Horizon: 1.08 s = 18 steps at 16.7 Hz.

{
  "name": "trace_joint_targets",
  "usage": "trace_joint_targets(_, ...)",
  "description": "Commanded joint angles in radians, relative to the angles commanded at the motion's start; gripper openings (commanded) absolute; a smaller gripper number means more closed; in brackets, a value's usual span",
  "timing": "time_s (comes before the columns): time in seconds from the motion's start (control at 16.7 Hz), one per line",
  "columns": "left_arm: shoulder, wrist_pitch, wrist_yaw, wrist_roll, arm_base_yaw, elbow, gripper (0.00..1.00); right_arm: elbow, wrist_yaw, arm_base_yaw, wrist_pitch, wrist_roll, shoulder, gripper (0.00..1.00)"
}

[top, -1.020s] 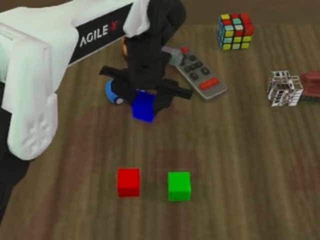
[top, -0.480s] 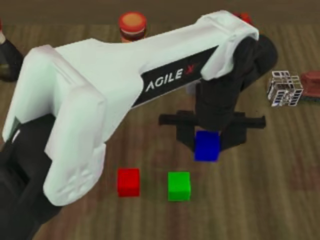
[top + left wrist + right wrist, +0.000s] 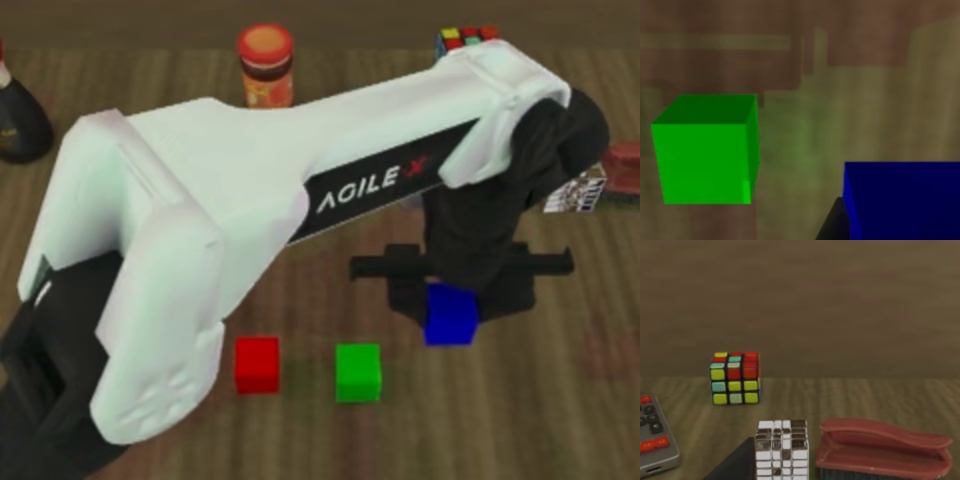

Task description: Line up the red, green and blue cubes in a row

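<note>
- The left end effector (image 3: 452, 300) is out over the middle of the bench (image 3: 560, 420), its two black fingers clamped on the blue cube (image 3: 449, 314).
- That blue cube sits to the right of the green cube (image 3: 358, 372) and a little farther back, not level with it; whether it touches the wood cannot be told from above.
- The left wrist view agrees: the green cube (image 3: 705, 150) stands flat on the wood, with the blue cube (image 3: 902, 200) close by, a strip of bare bench between them.
- The red cube (image 3: 257, 363) rests on the bench just left of the green cube, side by side with it, a gap between the two.
- Behind the green cube, at the far edge, stands an orange-lidded jar (image 3: 266, 66); a dark bottle (image 3: 20, 118) is far off to the back left.
- Back right of the green cube, the multicoloured puzzle cube (image 3: 735, 378) peeks out past the white arm.
- The silvery gridded puzzle cube (image 3: 782, 447) sits just beside a red brush (image 3: 885, 450).
- The corner of a grey remote control (image 3: 654, 440) shows near the multicoloured cube.
- Only a dark finger of the right end effector is in sight.
</note>
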Motion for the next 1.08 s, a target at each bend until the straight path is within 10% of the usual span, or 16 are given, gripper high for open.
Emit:
trace_joint_targets(0.78, 0.036, 0.247, 0.000, -0.001, -0.003, -0.207, 0.00, 0.000, 0.000, 0.000, 0.000, 0.000, 0.000, 1.00)
trace_joint_targets(1.08, 0.036, 0.247, 0.000, -0.001, -0.003, -0.207, 0.38, 0.000, 0.000, 0.000, 0.000, 0.000, 0.000, 1.00)
